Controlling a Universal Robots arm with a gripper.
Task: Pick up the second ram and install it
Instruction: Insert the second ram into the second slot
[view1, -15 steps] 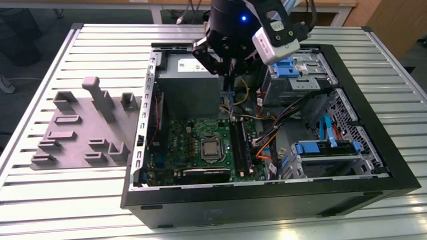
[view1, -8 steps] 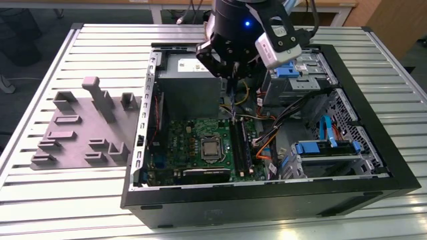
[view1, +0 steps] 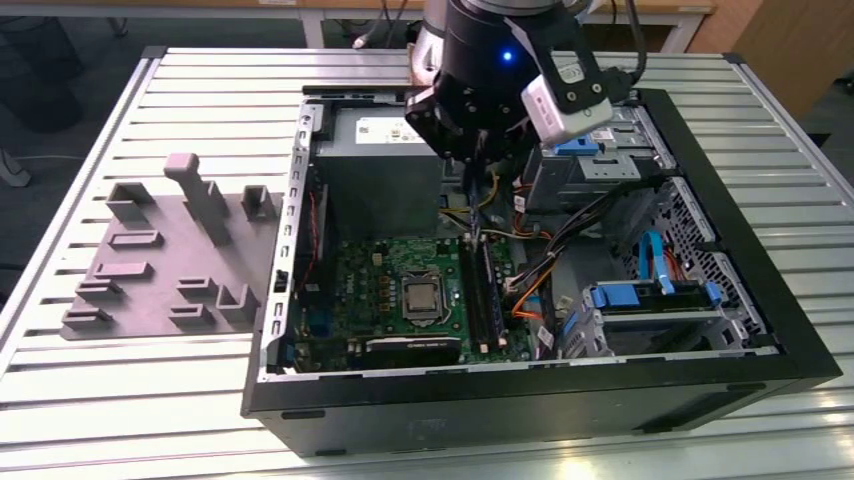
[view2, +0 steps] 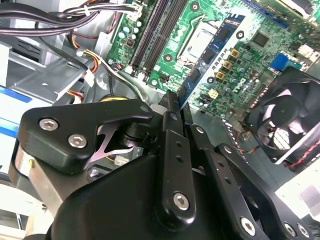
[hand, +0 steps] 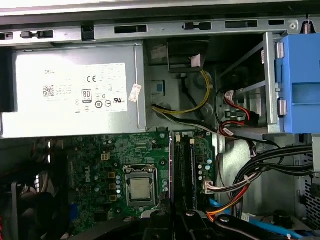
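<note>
Install step in hand: gripper (view2: 172, 107) fingers closed on the second ram (view2: 207, 60), held edge-on above the motherboard (view1: 400, 290) memory slots (hand: 184, 167). Needs slot alignment, then straight press

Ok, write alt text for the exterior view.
The gripper, jaws shut on the second ram, hangs inside an open computer case above the green motherboard's black memory slots. A grey holder tray lies on the slatted table at the exterior view's left.
</note>
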